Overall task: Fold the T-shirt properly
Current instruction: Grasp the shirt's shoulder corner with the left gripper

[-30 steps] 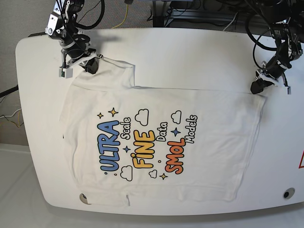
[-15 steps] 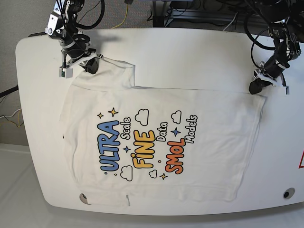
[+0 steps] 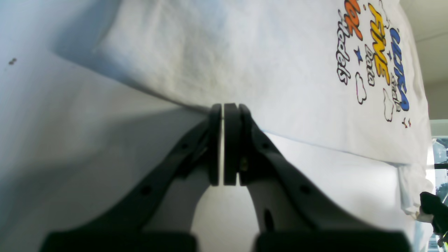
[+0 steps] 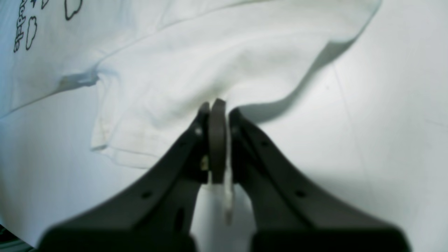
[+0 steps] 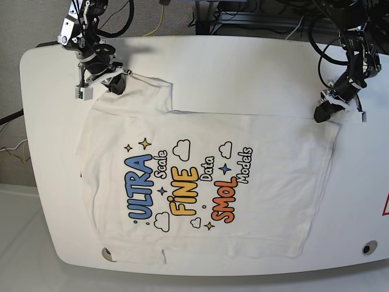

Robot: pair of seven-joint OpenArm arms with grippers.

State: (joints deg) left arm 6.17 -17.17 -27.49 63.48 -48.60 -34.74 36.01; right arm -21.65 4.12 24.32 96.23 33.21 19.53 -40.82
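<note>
With the T-shirt spread print-up across the table, the left gripper is shut empty by one far-edge corner and the right gripper pinches the other, the aim being, I judge, to lift together and fold it toward the near edge.

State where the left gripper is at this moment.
In the base view the left gripper is at the right side of the table, fingers shut on nothing, just by the T-shirt's upper right corner.

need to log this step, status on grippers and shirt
Left gripper shut but empty, near T-shirt hem corner. Right gripper shut on sleeve edge. Shirt flat, print up, on table. Nothing in the way.
</note>
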